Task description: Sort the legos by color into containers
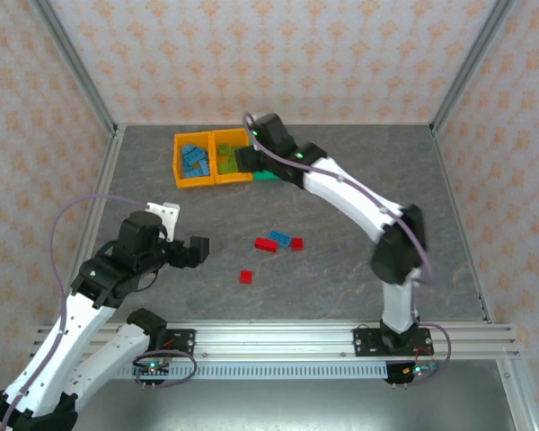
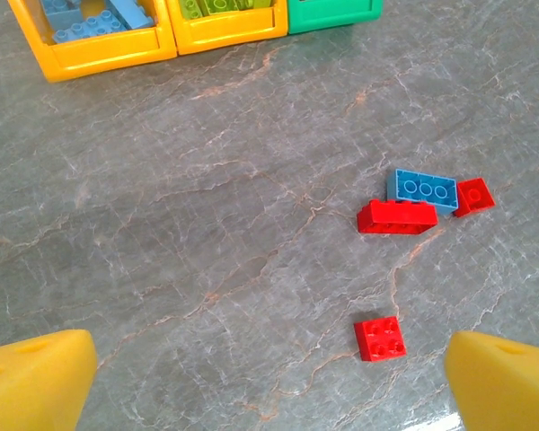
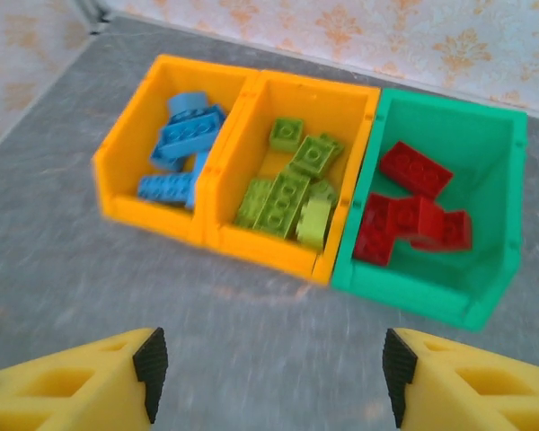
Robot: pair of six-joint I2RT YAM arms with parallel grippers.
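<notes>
Three containers stand side by side at the back: an orange-yellow bin with blue legos, an orange-yellow bin with lime legos, and a green bin with red legos. My right gripper hovers open and empty just in front of the bins. Loose on the table lie a blue brick, a long red brick, a small red brick and a red square brick. My left gripper is open and empty, left of that red square brick.
The right arm stretches over the table and covers part of the green bin in the top view. A white tag is mounted on the left gripper. Patterned walls and metal posts enclose the grey table.
</notes>
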